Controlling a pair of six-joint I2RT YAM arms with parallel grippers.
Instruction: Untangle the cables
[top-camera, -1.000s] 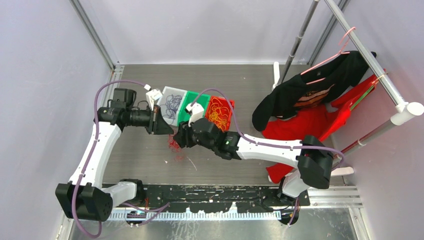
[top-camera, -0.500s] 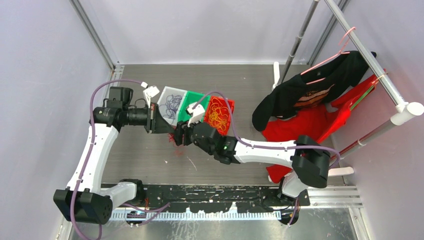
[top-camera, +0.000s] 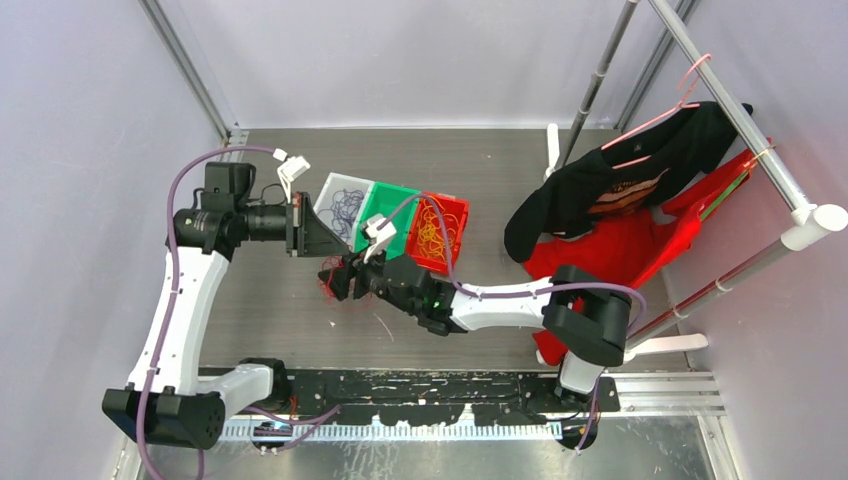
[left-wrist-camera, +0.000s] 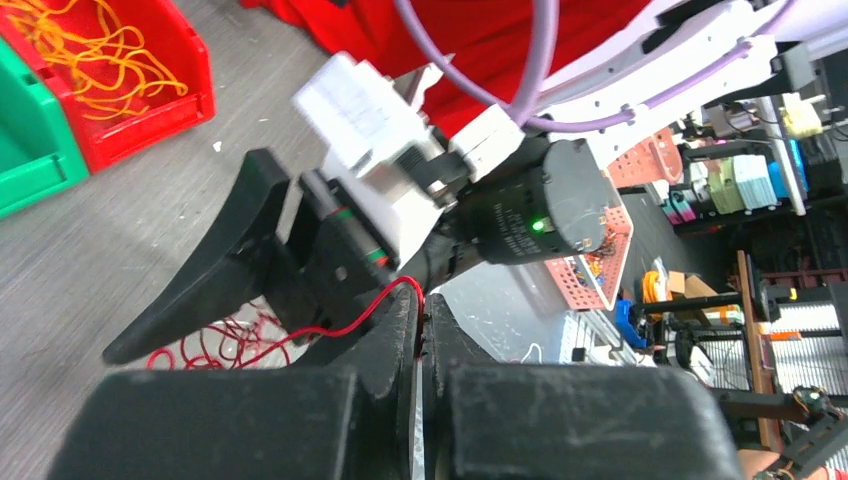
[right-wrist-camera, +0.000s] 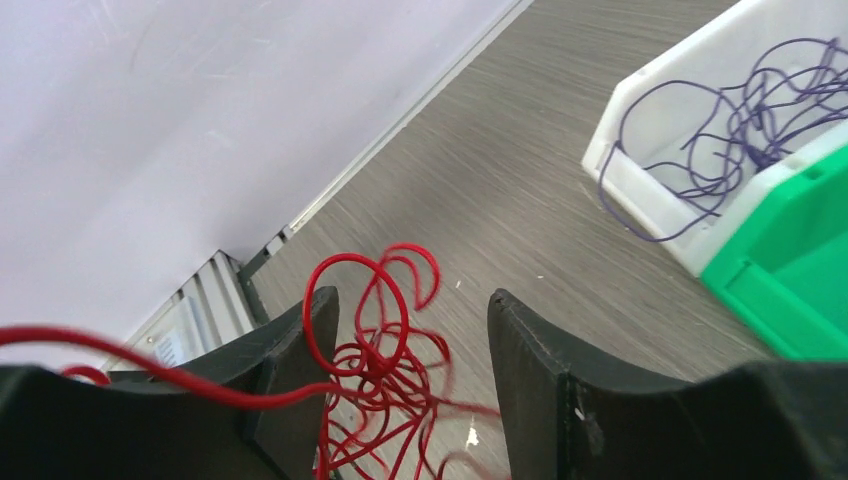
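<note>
A tangle of red cables (right-wrist-camera: 385, 375) hangs above the grey table, between the fingers of my right gripper (right-wrist-camera: 410, 340), which is open around it and grips nothing. In the top view the red cables (top-camera: 340, 296) sit just under my right gripper (top-camera: 335, 283). My left gripper (left-wrist-camera: 421, 305) is shut on one red strand (left-wrist-camera: 340, 322) that runs down to the tangle (left-wrist-camera: 215, 345). From above, my left gripper (top-camera: 322, 243) is just up and left of the right one. Purple cables (right-wrist-camera: 735, 125) lie in a white bin (right-wrist-camera: 630, 150), orange-yellow cables (left-wrist-camera: 95, 45) in a red bin (left-wrist-camera: 135, 125).
White (top-camera: 340, 190), green (top-camera: 388, 205) and red (top-camera: 455, 215) bins stand in a row behind the grippers. A black shirt (top-camera: 610, 185) and a red garment (top-camera: 620, 250) hang from a rack (top-camera: 745, 120) at the right. Walls close in on the left and at the back.
My right gripper has moved left. My left gripper has moved up with its red strand. The right gripper's jaws have opened wider over the red tangle.
</note>
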